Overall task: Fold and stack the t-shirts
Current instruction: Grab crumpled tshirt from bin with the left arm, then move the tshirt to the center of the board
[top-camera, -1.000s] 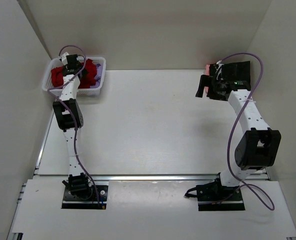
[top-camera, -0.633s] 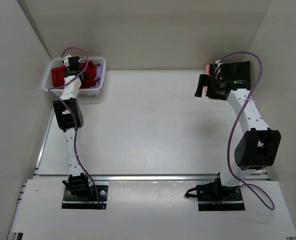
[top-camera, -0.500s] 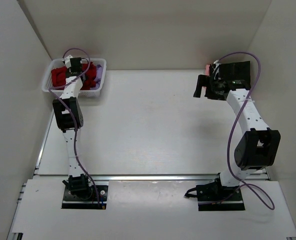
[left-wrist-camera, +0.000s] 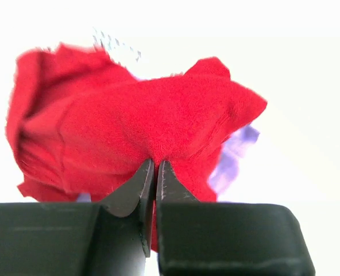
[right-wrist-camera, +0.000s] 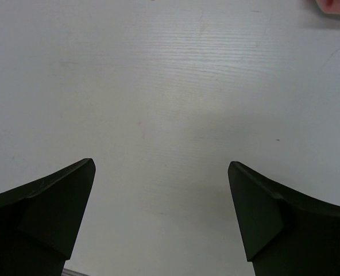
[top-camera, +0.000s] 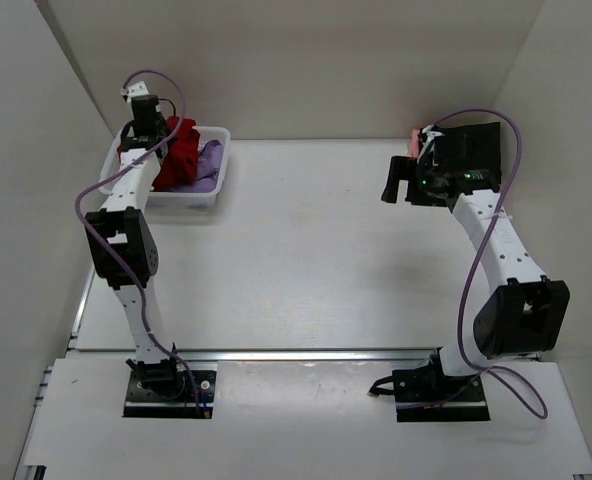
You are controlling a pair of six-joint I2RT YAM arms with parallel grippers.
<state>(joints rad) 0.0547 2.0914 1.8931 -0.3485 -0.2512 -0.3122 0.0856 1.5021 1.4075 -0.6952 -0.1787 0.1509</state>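
A bright red t-shirt (top-camera: 179, 150) hangs bunched above the white basket (top-camera: 191, 198) at the back left, with my left gripper (top-camera: 148, 128) shut on a fold of it. In the left wrist view the red t-shirt (left-wrist-camera: 141, 121) fills the middle, pinched between the closed tips of the left gripper (left-wrist-camera: 155, 163). A pale lavender t-shirt (top-camera: 209, 163) lies in the basket, and the lavender cloth (left-wrist-camera: 233, 161) shows behind the red one. At the back right a black t-shirt (top-camera: 481, 140) lies over a salmon pink one (top-camera: 414, 134). My right gripper (top-camera: 396, 180) stands open over bare table (right-wrist-camera: 161, 167).
The white walls of the enclosure close in the table at the back and on both sides. The basket sits close to the left wall. A corner of pink cloth (right-wrist-camera: 337, 4) shows at the top right of the right wrist view.
The left gripper has shut on the red t-shirt and risen with it. The basket has shifted to the right. The right gripper has drifted slightly left, still open.
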